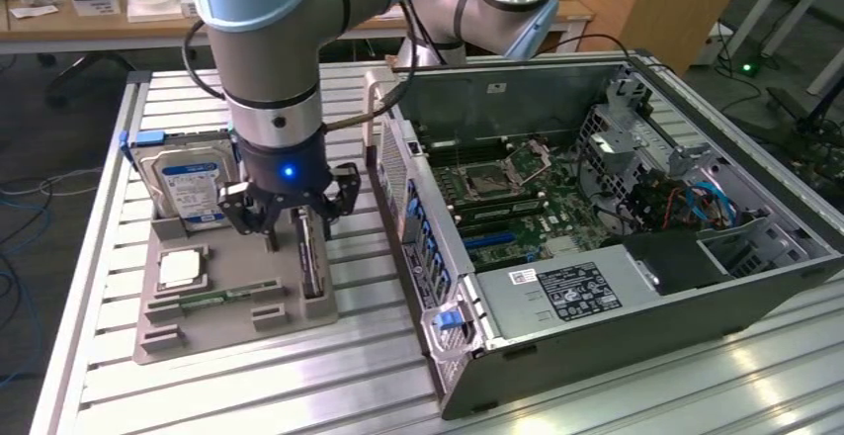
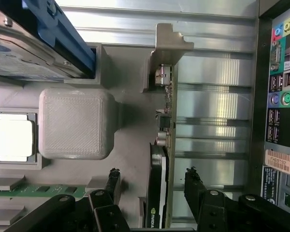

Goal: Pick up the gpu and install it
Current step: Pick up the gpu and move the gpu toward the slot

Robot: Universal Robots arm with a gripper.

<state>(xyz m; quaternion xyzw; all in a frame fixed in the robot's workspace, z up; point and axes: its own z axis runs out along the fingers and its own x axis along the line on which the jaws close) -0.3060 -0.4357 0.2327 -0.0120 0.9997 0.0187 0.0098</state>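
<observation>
Exterior view: the gripper [image 1: 298, 235] hangs over a grey tray [image 1: 198, 341] on a slotted metal table [image 1: 343, 395], with a blue light [image 1: 288, 170] lit on the wrist above it. Its claw is spread wide, one finger on each side of the gpu [image 1: 311, 269], which stands on edge in a slot of the tray. On this view's clock face, a hard drive [image 1: 189, 186] with a blue-white label stands at ten o'clock from the gripper. A square processor [image 1: 181, 269] lies at eight o'clock, with a green memory stick [image 1: 211, 298] just in front of it. At three o'clock sits an open computer case [image 1: 633, 336]. The white label [image 1: 580, 292] on its power supply is too small to read.

Wrist view: the gripper [image 2: 152, 171] straddles the gpu [image 2: 158, 193], and a gap shows between each finger [image 2: 193, 186] and the card. A small green logo [image 2: 152, 212] marks the card's black edge, and the word NVIDIA can be made out beside it. The silvery bracket [image 2: 166, 48] closes the card's far end. The hard drive [image 2: 24, 53], processor [image 2: 9, 137] and memory stick [image 2: 34, 191] sit in the tray [image 2: 130, 121]. An orange tag [image 2: 279, 162] on the case's port panel is legible.
</observation>
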